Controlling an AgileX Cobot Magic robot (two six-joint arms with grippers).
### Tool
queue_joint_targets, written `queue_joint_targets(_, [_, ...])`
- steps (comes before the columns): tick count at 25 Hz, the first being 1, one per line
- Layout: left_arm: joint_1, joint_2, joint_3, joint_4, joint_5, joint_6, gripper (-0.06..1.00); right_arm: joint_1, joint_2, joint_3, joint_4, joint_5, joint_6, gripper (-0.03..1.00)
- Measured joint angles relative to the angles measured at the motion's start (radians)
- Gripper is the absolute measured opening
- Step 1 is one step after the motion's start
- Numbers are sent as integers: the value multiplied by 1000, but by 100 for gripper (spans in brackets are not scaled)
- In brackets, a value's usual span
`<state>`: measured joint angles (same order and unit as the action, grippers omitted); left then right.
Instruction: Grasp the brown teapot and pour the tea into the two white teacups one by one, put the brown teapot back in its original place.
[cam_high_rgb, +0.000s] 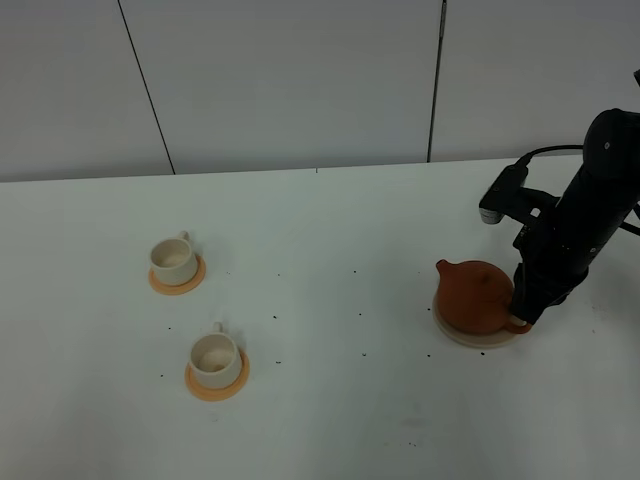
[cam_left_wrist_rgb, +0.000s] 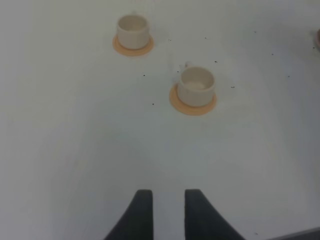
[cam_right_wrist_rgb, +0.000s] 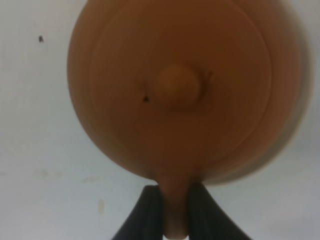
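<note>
Two white teacups at the left of the high view, well apart from the pot: upper teacup (cam_high_rgb: 174, 259) on an orange-tan saucer (cam_high_rgb: 190, 285), lower teacup (cam_high_rgb: 214, 354) on a second saucer (cam_high_rgb: 233, 385). Both upright, insides pale; contents impossible to tell. Right of centre, brown teapot (cam_high_rgb: 478, 293), upright with lid on, seated on the beige coaster (cam_high_rgb: 470, 342), spout toward upper left. Right end effector (cam_high_rgb: 522, 318) down at the loop handle (cam_high_rgb: 514, 326), at the pot's lower right edge. White tabletop (cam_high_rgb: 330, 420) dotted with small dark specks.

Next, the left wrist view. Left end effector (cam_left_wrist_rgb: 164, 195) at bottom centre, its two dark fingers (cam_left_wrist_rgb: 142, 215) apart, only tabletop between them, gripping nothing. Upper teacup (cam_left_wrist_rgb: 133, 30) at upper left, lower teacup (cam_left_wrist_rgb: 196, 84) right of centre, each centred on its saucer; pale interiors, liquid or not unclear.

Last, the right wrist view, close and blurred. Brown teapot (cam_right_wrist_rgb: 180, 85) from above, filling the upper frame, round lid knob (cam_right_wrist_rgb: 176, 87) at its middle, lid closed and the inside hidden. Loop handle (cam_right_wrist_rgb: 175, 215) at bottom centre, clamped between the dark fingers (cam_right_wrist_rgb: 149, 212) of the right end effector (cam_right_wrist_rgb: 175, 200), pressed against both of its sides. Pale coaster rim (cam_right_wrist_rgb: 292, 135) peeking past the pot at right.
</note>
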<state>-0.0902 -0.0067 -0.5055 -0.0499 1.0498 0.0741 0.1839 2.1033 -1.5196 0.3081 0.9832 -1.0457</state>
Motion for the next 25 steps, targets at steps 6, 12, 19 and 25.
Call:
queue_joint_targets(6, [0,0,0,0,0,0,23,0,-12,0,32,-8,0,10])
queue_joint_targets(12, [0,0,0,0,0,0,23,2,-48,0,56,-8,-2,10])
queue_joint_targets(19, [0,0,0,0,0,1,23,2,-77,1,60,0,-2,10])
queue_joint_targets(25, [0,0,0,0,0,1,23,44,-108,0,27,0,13,10])
